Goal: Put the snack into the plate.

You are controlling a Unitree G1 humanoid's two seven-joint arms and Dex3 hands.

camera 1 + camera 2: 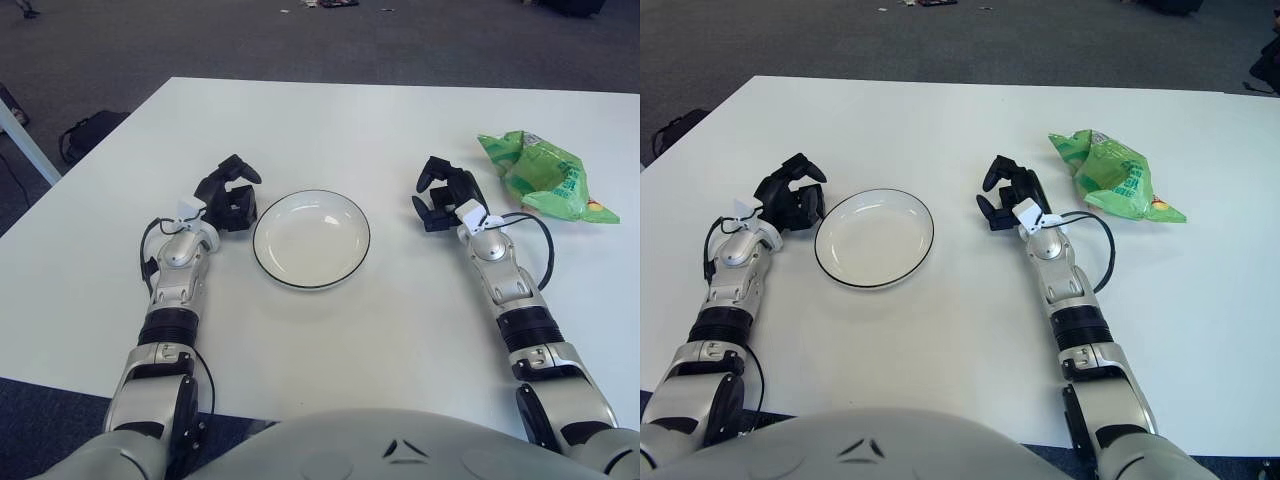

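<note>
Left eye view shows a white table (330,130) with a white plate (311,238) that has a dark rim, lying between the two hands. The left hand (228,194) rests just beside the plate's left edge and the right hand (446,194) rests to its right, both with fingers loosely curled and holding nothing. The green snack bag (545,177) lies flat near the right hand, apart from it, and well away from the plate.

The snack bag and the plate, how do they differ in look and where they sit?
The snack bag is green, crinkled and irregular in outline; the plate is white, smooth and round with a dark rim. The snack bag lies at the table's right side, beyond the right hand; the plate sits centrally, between the right hand and the left hand. Both rest flat on the white table, and neither hand touches them.
</note>
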